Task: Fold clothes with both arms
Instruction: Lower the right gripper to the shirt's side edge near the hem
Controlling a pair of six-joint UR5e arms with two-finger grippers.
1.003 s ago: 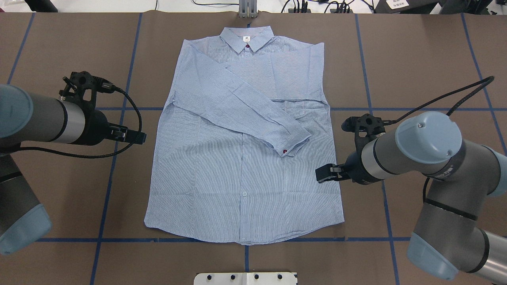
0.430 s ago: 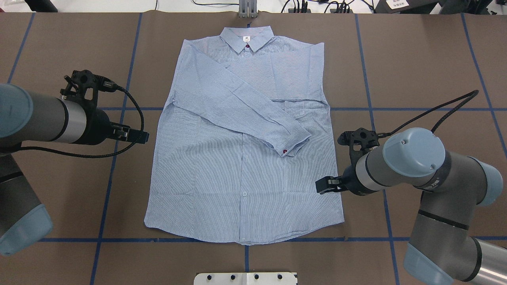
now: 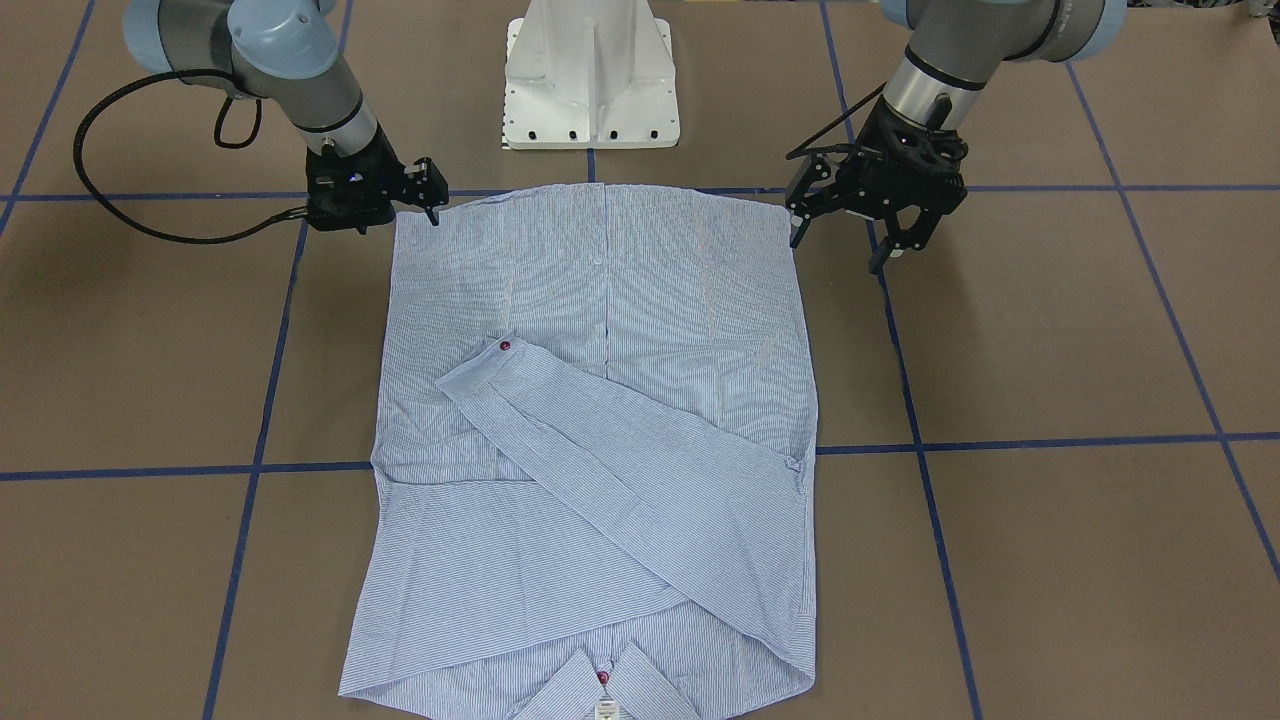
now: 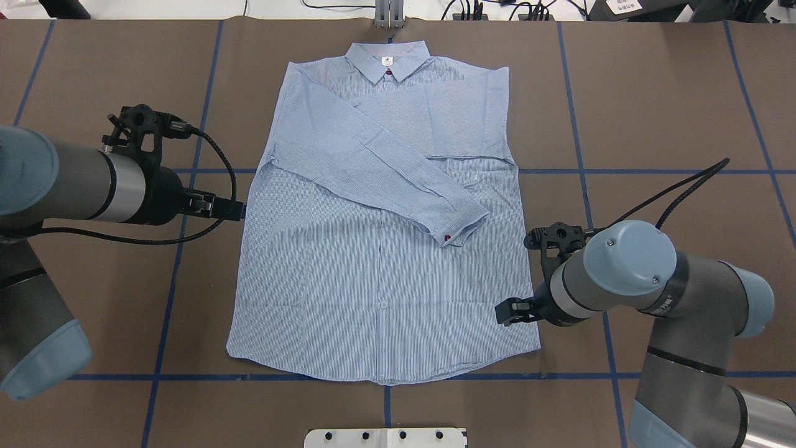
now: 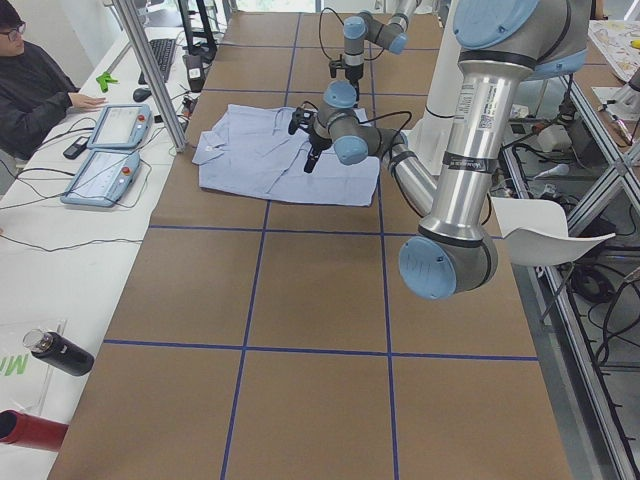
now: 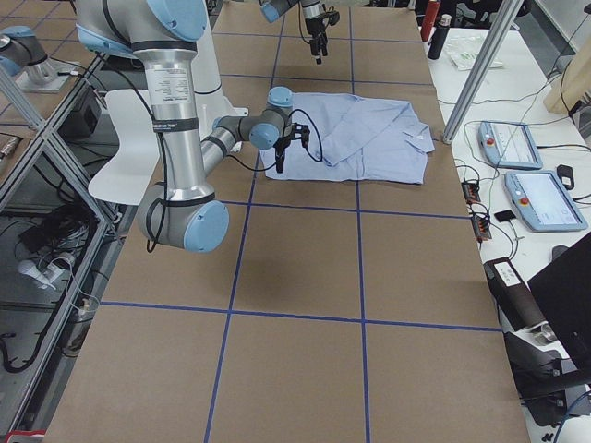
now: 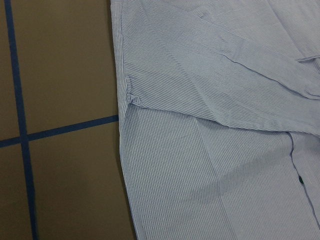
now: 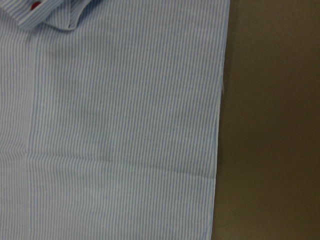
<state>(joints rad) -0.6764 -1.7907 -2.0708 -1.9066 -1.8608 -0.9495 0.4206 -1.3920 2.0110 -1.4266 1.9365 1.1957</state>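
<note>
The blue-and-white striped shirt (image 4: 373, 298) lies flat on the brown table, collar at the far side, both sleeves folded across the chest. One cuff with a red button (image 4: 449, 237) rests near the middle. My left gripper (image 4: 236, 210) hangs open at the shirt's left side edge, about waist height; in the front-facing view its fingers (image 3: 880, 255) stand spread just off the cloth. My right gripper (image 4: 505, 313) sits over the shirt's lower right edge near the hem corner and looks open (image 3: 428, 192) with nothing in it. Both wrist views show only shirt (image 7: 210, 150) (image 8: 125, 125) and table.
The white pedestal base (image 3: 590, 80) stands at the robot's side of the table, just beyond the hem. Blue tape lines (image 4: 597, 171) cross the brown surface. A person (image 5: 35, 85) sits at a side bench with teach pendants (image 5: 110, 145). Bottles (image 5: 55, 355) stand at that bench's near end.
My right gripper has slid toward the robot along the shirt's right edge, closer to the hem corner. My left gripper has moved inward to the shirt's left edge. The shirt has not moved.
</note>
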